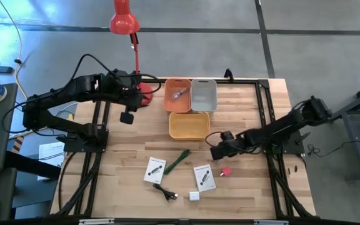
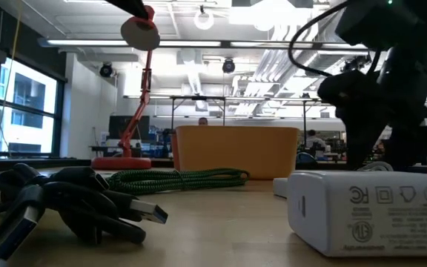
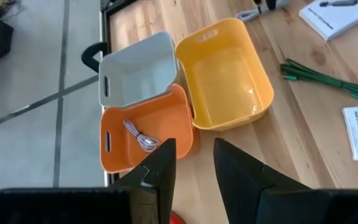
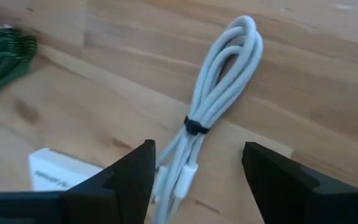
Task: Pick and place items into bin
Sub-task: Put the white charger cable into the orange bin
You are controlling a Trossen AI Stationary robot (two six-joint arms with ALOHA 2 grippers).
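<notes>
White coiled cable [image 4: 213, 93] lies on the table [image 4: 328, 74] right between the right gripper's [image 4: 194, 180] partly open, empty fingers.

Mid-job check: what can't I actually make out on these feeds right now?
- High view: the white cable is hidden under the right gripper. Only the right wrist view shows it clearly.
- Right wrist view: the picture's edge cuts off the cable's plug end.
- Low view: the yellow bin wall hides its inside and the other bins.
- High view: print on the cards is too small to read.
</notes>
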